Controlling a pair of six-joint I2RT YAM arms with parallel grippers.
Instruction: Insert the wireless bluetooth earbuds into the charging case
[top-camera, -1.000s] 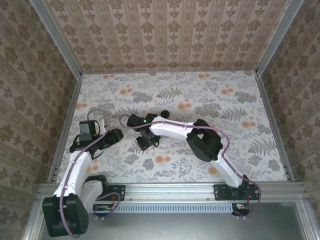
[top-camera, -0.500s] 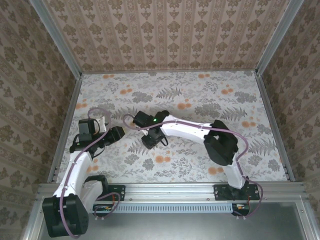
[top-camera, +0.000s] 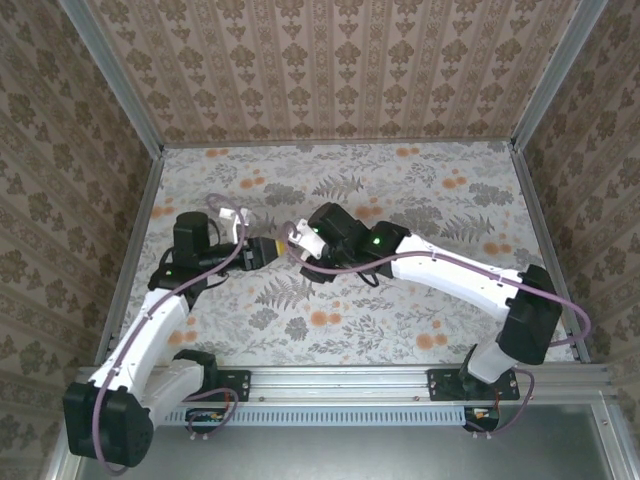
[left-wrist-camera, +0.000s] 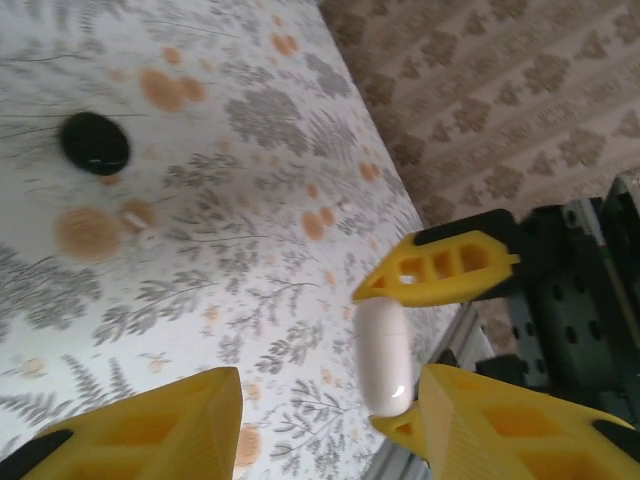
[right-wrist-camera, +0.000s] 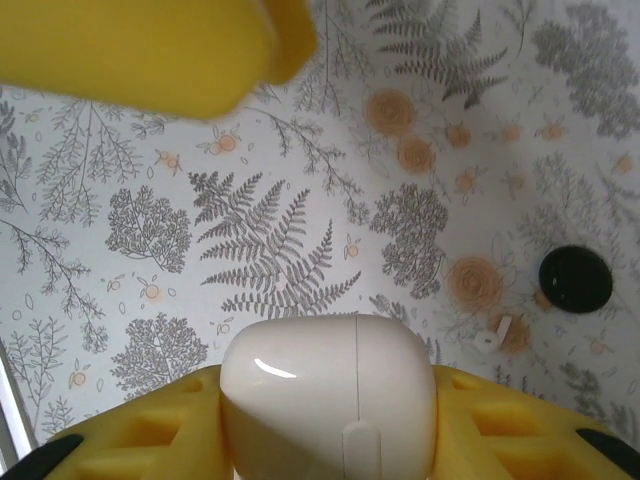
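A white rounded charging case (right-wrist-camera: 328, 400), with a lid seam and a small button, is held above the table with my right gripper (right-wrist-camera: 330, 435) shut on its sides. In the left wrist view the same case (left-wrist-camera: 383, 355) hangs between the right gripper's yellow fingers (left-wrist-camera: 440, 268). My left gripper (left-wrist-camera: 325, 420) is open just in front of the case, with nothing between its fingers. One of its fingertips (right-wrist-camera: 150, 50) shows at the top of the right wrist view. A tiny white earbud (right-wrist-camera: 495, 335) (left-wrist-camera: 140, 225) lies on the table.
A black round puck (right-wrist-camera: 575, 278) (left-wrist-camera: 94, 142) lies on the flowered table (top-camera: 400, 190) close to the earbud. In the top view the two grippers meet left of centre, near the left gripper (top-camera: 262, 250). Patterned walls (top-camera: 340, 70) enclose the table.
The right arm has stretched out and carried the white case up from the table's middle. The left arm has swung right to meet it, its gripper now facing the case.
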